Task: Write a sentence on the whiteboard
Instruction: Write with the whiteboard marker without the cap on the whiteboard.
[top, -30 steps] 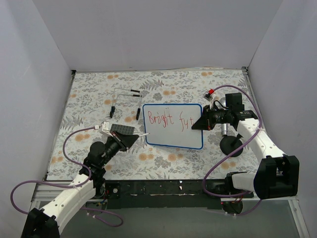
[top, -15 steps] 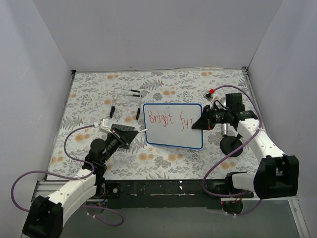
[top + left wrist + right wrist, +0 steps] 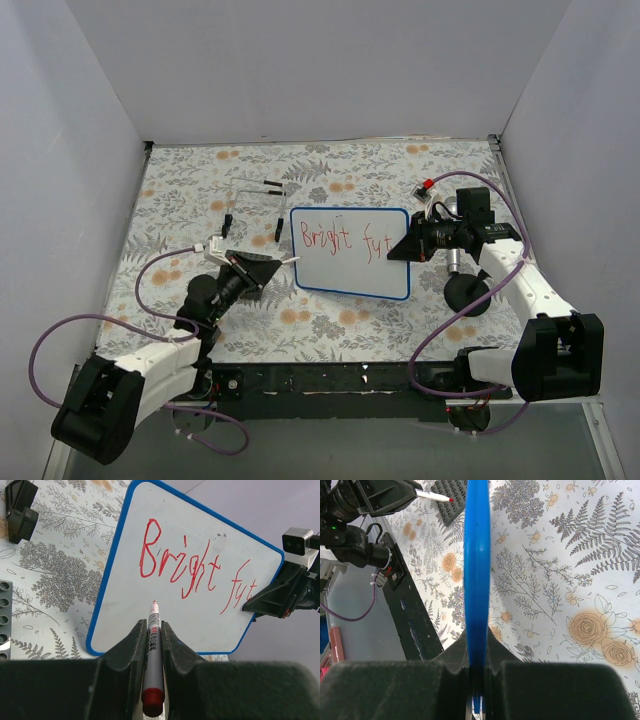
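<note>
The whiteboard [image 3: 350, 277], white with a blue rim, is held up over mid table. It carries the sentence [image 3: 345, 240], one line of red lettering reading "Bright fyt", also in the left wrist view [image 3: 195, 570]. My left gripper [image 3: 272, 268] is shut on a red marker [image 3: 152, 660]. The marker's tip hovers over the board's lower left part [image 3: 200, 625], below the "B". My right gripper [image 3: 402, 250] is shut on the board's right edge, seen as a blue rim [image 3: 477, 580] between its jaws [image 3: 477, 652].
A dark grey studded plate [image 3: 248, 264] lies under my left gripper, left of the board. Small black parts [image 3: 272, 185] and a black clip [image 3: 20, 507] lie behind the board's left side. A black round object [image 3: 465, 290] and a red-tipped piece [image 3: 427, 185] sit near the right arm.
My left gripper has moved a little up and right with the marker, so its tip is now over the board's left edge. The lettering and the right gripper are unchanged.
</note>
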